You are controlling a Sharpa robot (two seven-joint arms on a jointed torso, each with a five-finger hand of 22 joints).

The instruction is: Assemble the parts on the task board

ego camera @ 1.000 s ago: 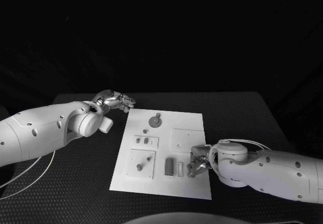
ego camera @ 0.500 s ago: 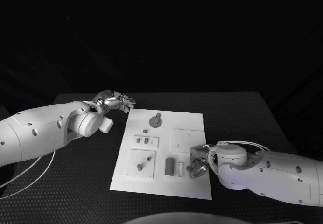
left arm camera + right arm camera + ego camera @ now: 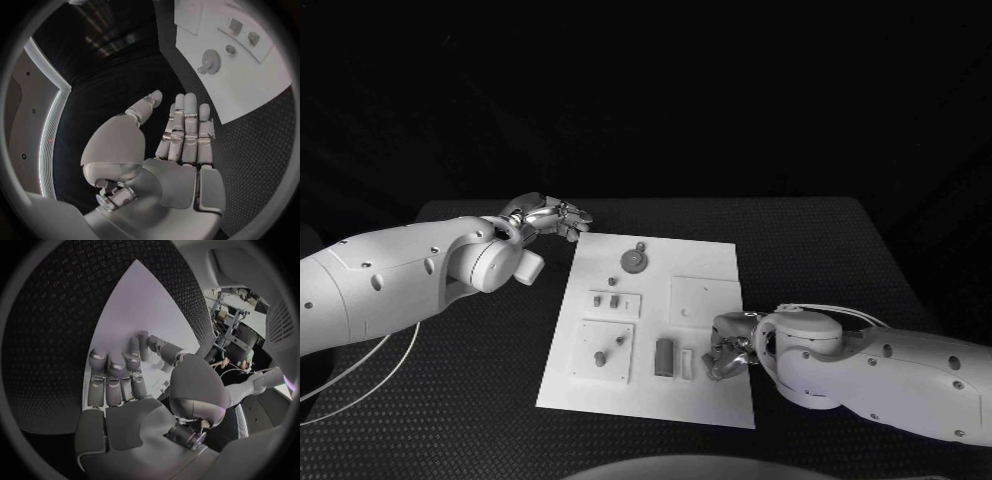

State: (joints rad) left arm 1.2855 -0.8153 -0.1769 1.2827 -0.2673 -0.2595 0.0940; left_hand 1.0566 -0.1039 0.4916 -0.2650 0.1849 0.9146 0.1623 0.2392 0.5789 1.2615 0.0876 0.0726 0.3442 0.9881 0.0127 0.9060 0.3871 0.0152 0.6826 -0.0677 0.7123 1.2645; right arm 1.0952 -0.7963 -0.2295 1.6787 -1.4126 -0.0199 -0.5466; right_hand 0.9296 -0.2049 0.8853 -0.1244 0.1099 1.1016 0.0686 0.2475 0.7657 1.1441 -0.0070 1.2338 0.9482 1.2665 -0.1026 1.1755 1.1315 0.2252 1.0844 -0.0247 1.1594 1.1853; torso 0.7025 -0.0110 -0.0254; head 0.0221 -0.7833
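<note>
Since a second ago the right hand has shifted only a little over the near right part of the white rectangular task board; its white forearm now lies slightly closer to the board's near edge, while the left hand stays where it was. The right hand is stretched out, palm down, with its fingertips above the board's surface next to a slim pale bar-shaped part; whether it pinches anything I cannot tell. Just beside that bar, farther from the hand, lies a dark grey oblong part. The left hand hovers over the black textured worktop just off the board's far left corner, fingers straight and close together, holding nothing. On the board nearest that corner sits a grey round gear-like part with a small knob at its far side. Closer to the board's middle, two small grey block parts stand side by side in a raised white panel, and a grey peg part stands in a square white panel at the near left.
</note>
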